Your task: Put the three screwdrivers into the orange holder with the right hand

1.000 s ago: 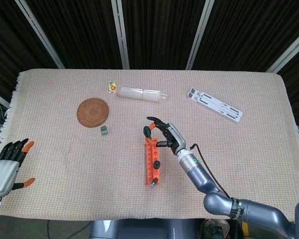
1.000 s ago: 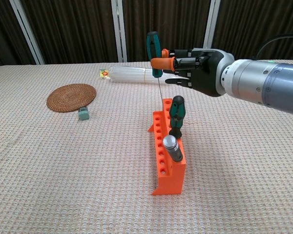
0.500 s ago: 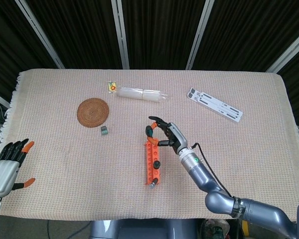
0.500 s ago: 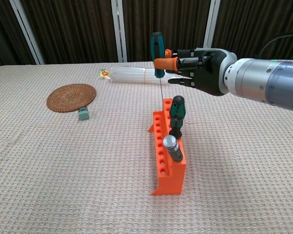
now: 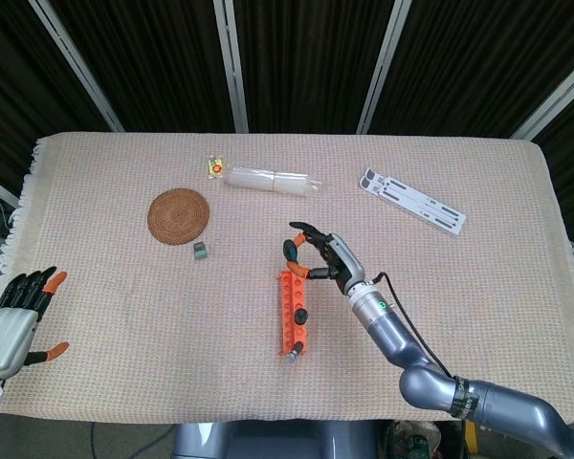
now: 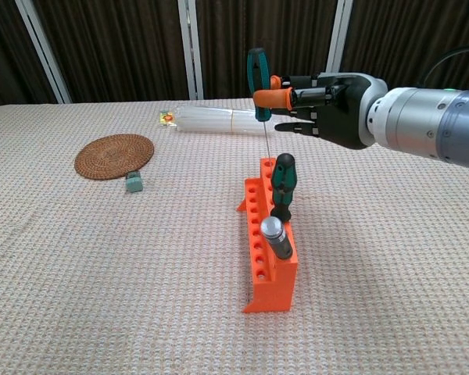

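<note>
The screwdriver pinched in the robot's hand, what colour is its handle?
Dark teal-green handle, best seen in the chest view.

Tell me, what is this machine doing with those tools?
It is loading screwdrivers into an orange holder on the table. The right robot hand pinches a thin green-handled screwdriver upright above the far end of the holder, its shaft pointing down towards the holes. Two tools already stand in the holder: a green-handled screwdriver and a silver-capped one nearer the camera. The left robot hand holds nothing, with its fingers apart, at the table's left edge.
</note>
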Controlling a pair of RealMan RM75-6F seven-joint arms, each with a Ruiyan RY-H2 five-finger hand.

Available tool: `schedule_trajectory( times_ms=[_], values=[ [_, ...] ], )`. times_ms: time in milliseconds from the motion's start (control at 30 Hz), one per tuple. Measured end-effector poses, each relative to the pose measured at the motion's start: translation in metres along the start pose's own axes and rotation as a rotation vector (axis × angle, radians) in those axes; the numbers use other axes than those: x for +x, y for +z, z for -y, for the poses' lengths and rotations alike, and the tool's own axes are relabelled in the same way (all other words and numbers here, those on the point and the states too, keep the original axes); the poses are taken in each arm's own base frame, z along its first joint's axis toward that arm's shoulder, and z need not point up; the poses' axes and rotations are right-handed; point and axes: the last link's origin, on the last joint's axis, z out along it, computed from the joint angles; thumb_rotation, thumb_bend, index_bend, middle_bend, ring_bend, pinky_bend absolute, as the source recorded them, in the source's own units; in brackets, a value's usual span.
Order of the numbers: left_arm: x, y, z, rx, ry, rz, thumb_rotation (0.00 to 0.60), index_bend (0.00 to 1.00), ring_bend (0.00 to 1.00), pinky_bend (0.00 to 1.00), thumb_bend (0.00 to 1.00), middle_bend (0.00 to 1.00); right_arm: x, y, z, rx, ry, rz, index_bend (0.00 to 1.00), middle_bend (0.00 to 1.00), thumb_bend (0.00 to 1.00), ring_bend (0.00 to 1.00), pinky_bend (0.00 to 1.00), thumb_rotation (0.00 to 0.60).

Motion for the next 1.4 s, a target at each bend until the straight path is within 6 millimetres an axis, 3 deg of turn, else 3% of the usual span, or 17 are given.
schedule_trajectory(
  times_ms=[833, 1400],
  values=[
    [-0.001, -0.002, 0.003, 0.006, -0.004, 0.006, 0.600, 0.01, 0.00, 0.00, 0.02, 0.00, -0.002, 0.003, -0.020, -0.044, -0.028, 0.018, 0.59, 0.10, 0.33, 0.00, 0.00, 0.600],
    [-0.003, -0.003, 0.004, 0.006, -0.007, 0.007, 0.600, 0.01, 0.00, 0.00, 0.02, 0.00, -0.001, 0.001, -0.021, -0.053, -0.045, 0.033, 0.47, 0.07, 0.22, 0.00, 0.00, 0.600]
  ],
)
